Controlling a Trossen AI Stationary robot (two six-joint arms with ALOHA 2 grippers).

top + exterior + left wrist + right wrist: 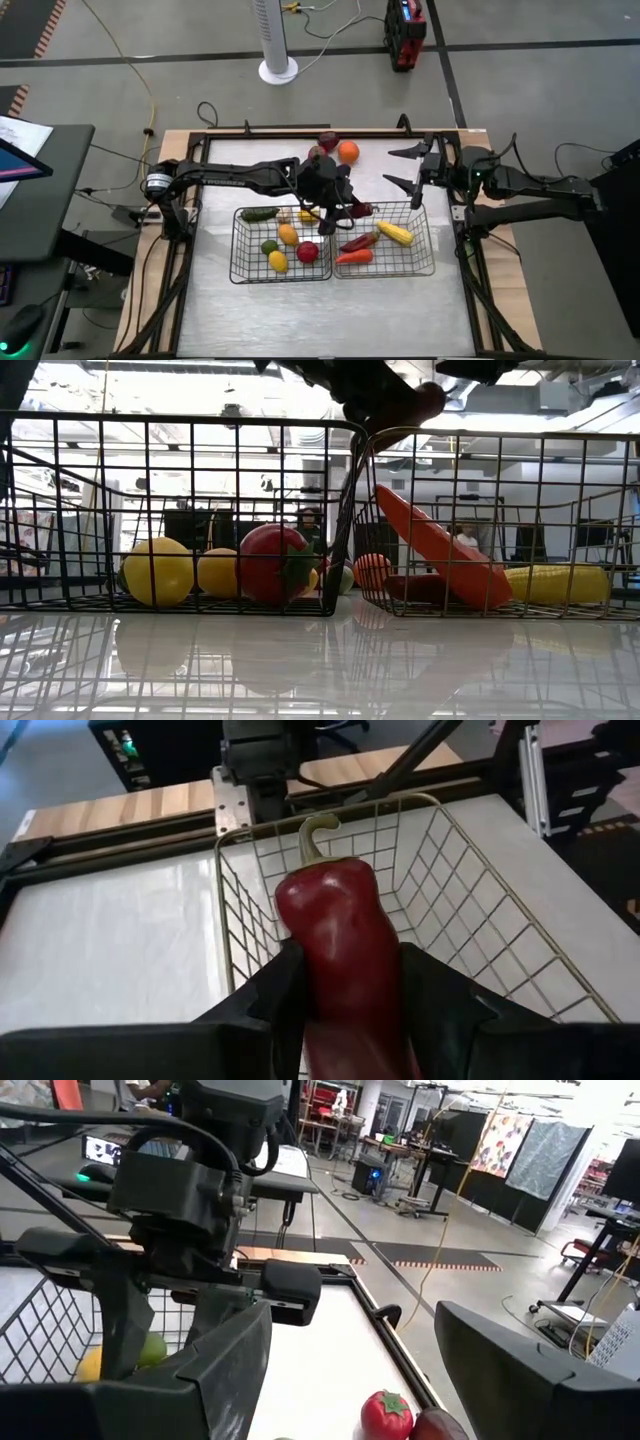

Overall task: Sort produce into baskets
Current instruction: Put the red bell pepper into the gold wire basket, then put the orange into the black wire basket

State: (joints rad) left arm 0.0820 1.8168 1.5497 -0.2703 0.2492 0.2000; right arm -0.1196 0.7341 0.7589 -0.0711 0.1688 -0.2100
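Observation:
My left gripper (345,207) is shut on a long red pepper (335,935) above the far left part of the right wire basket (420,262). The pepper's end also shows in the low view (425,402), above the basket rims. The right basket holds a corn cob (395,233), a carrot (354,257) and a red chilli (360,242). The left basket (238,262) holds a tomato (307,252), yellow and green round fruits and a green cucumber (258,214). My right gripper (405,168) is open and empty, over the table beyond the right basket. My left gripper pinches the pepper's body (340,1005) between its two fingers (275,995), one on each side. The fingers lie along the pepper, and its stem end (315,828) sticks out ahead of them. The pepper is lifted clear, above the right basket.
An orange (347,151), a red tomato (385,1415) and a dark purple piece (328,140) lie on the table beyond the baskets, between the two arms. The two baskets stand side by side, touching, mid-table. Bare table lies toward the near edge.

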